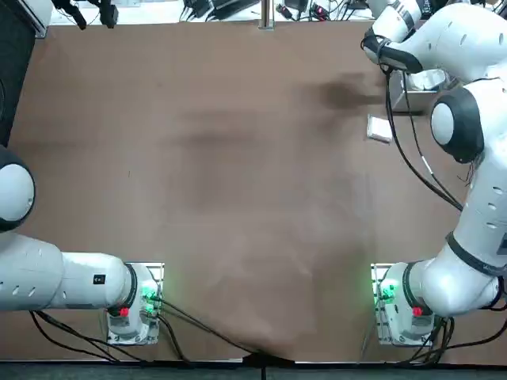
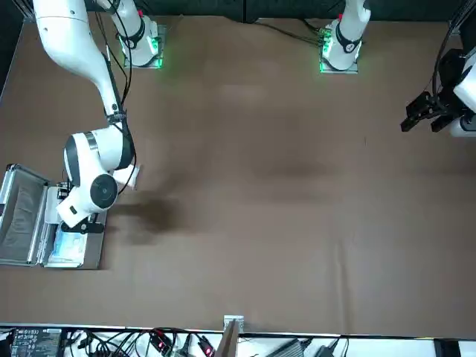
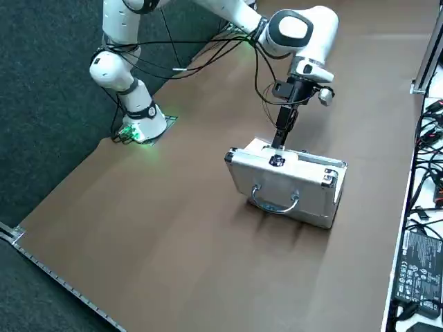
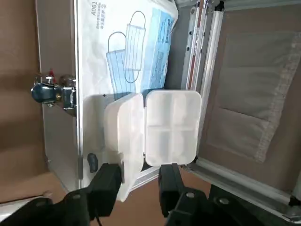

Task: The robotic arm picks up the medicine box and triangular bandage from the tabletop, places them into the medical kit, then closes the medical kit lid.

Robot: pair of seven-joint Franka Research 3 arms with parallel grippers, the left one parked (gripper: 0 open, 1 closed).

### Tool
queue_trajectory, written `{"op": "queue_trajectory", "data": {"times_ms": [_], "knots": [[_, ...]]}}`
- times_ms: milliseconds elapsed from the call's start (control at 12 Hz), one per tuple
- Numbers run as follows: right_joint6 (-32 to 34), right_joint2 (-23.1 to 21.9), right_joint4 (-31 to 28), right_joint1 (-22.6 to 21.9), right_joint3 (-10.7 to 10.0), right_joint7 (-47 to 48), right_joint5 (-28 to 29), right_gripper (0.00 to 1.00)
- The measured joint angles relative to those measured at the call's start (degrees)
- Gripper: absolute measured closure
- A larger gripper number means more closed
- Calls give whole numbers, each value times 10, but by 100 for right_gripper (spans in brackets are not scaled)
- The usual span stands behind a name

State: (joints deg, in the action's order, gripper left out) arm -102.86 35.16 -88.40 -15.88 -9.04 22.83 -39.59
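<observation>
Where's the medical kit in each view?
Top: medical kit upper right, mostly hidden under the right arm.
Front: kit at left edge, open.
Right side: kit centre right, handle facing camera.
Right wrist: kit fills the frame, open.
Landmark: right end effector above it.

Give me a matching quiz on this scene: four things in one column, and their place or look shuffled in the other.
1. medicine box
2. triangular bandage
3. medical kit lid
4. right gripper

A. open, pocket lining showing
B. low over the medical kit
C. white, split into compartments
D. on the tabletop outside the kit

Pairs: 1-C, 2-D, 3-A, 4-B
</observation>
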Motion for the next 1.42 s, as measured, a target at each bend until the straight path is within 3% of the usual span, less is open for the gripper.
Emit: {"op": "queue_trajectory", "data": {"times_ms": [167, 500, 917, 1417], "knots": [[0, 0, 0, 0, 0, 0, 0, 43], [0, -2, 1, 0, 0, 0, 0, 1], [-4, -7, 1, 11, 1, -6, 11, 0], [31, -69, 2, 4, 17, -108, 232, 2]]}}
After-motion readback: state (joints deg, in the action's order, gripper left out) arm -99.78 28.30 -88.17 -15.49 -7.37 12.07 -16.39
